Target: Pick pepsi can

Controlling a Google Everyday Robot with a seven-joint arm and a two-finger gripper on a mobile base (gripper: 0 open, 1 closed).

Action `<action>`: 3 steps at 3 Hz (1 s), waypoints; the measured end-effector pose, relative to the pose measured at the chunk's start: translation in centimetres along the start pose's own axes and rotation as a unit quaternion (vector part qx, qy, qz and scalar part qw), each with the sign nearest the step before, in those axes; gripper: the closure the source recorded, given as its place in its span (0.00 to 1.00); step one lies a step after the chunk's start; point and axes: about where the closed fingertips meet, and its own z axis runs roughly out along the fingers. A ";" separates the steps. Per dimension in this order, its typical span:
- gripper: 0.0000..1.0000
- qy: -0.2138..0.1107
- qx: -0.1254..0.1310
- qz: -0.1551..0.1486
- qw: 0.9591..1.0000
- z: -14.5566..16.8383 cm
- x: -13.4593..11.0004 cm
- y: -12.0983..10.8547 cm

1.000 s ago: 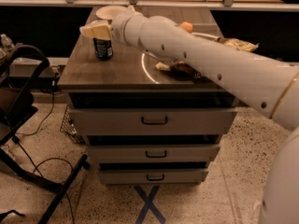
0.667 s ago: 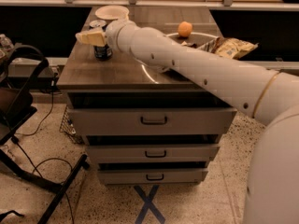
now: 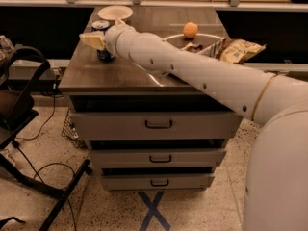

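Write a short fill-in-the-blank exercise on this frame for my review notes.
The end effector is at the pepsi can, which stands on the ___ of the cabinet.
The cream bowl lies ___ the pepsi can, farther from the camera.
The round fruit is coloured ___.
The cabinet has ___ drawers.
Missing words: top; behind; orange; three.

Smooth white tubular arm (image 3: 192, 71), small dark holes (image 3: 203, 85), thin tan band (image 3: 262, 97), cream tool (image 3: 95, 40) at its tip
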 end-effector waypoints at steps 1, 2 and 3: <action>0.46 0.000 -0.001 0.000 1.000 0.1 0.0 0.1; 0.70 0.000 -0.002 0.000 1.000 0.2 0.0 0.3; 0.99 -0.002 -0.005 0.002 1.000 0.2 -0.1 0.5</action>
